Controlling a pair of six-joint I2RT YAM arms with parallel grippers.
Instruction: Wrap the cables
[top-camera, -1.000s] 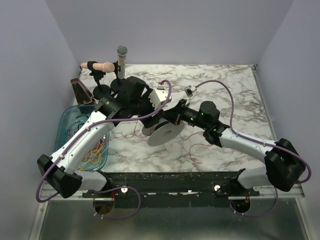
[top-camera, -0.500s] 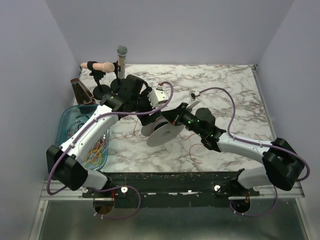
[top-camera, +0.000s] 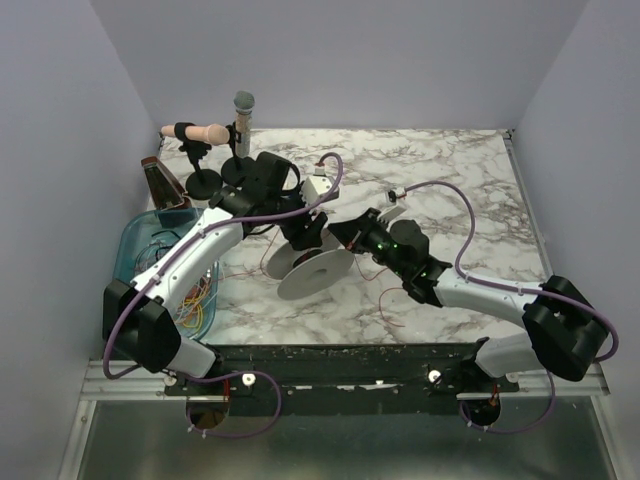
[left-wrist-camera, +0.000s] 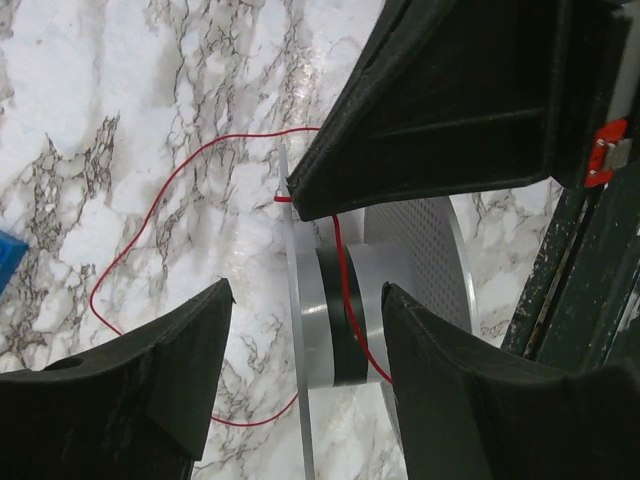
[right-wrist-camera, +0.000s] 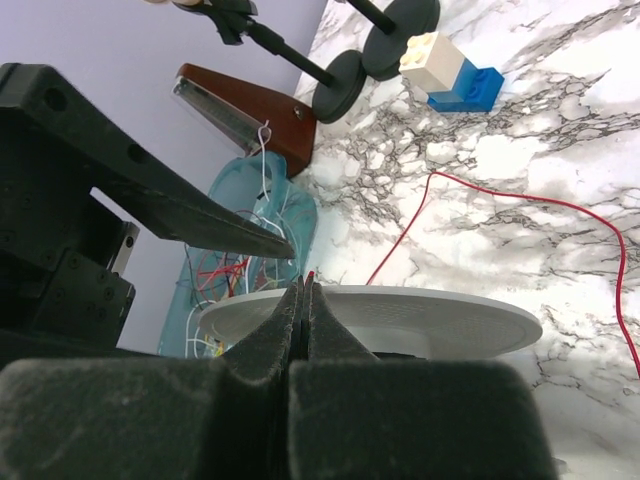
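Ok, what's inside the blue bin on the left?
Loose cables, yellow, orange, red and white, in a tangle. The left arm crosses over the bin, so its middle is hidden.

The spool (top-camera: 310, 265) is held up near the middle of the table (top-camera: 470, 180), with a cable (right-wrist-camera: 520, 196) trailing from it across the tabletop. A bin (top-camera: 128, 240) holding more cables (top-camera: 185, 300) is lying at the left edge. A metronome (top-camera: 160, 180) and two microphone stands (top-camera: 205, 183) are standing behind the bin.

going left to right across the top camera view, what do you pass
blue tray holding cables → grey microphone → pale spool → right arm's black shoulder block
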